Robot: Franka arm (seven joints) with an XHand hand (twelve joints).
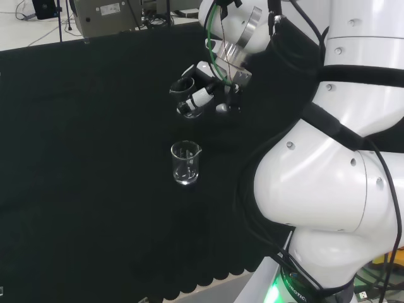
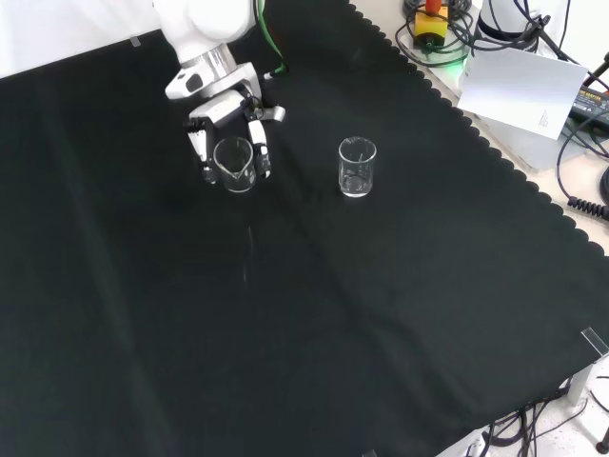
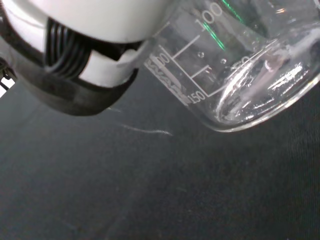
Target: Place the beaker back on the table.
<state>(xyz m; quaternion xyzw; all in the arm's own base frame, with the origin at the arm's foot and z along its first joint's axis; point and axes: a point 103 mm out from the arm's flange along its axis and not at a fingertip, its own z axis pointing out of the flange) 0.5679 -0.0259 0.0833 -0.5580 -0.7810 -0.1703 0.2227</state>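
A clear glass beaker (image 2: 234,163) sits between the curled fingers of my black and white hand (image 2: 226,114), held above the black cloth. In the head view the same beaker (image 1: 186,98) is tilted, its mouth turned toward the left, with the hand (image 1: 211,85) around it. Close up in the wrist view, the beaker (image 3: 235,75) shows printed scale marks and looks empty, a finger (image 3: 85,70) pressed against its side, and cloth lies below it. A second clear beaker (image 2: 357,168) stands upright on the cloth, apart from the hand; in the head view this standing beaker (image 1: 185,162) is nearer than the hand.
The black cloth (image 2: 314,324) covers the bench, with a scalloped edge (image 2: 495,152) at the front view's right. Beyond that edge lie a sheet of paper (image 2: 519,86) and cables. The arm's white links (image 1: 328,170) stand at the head view's right.
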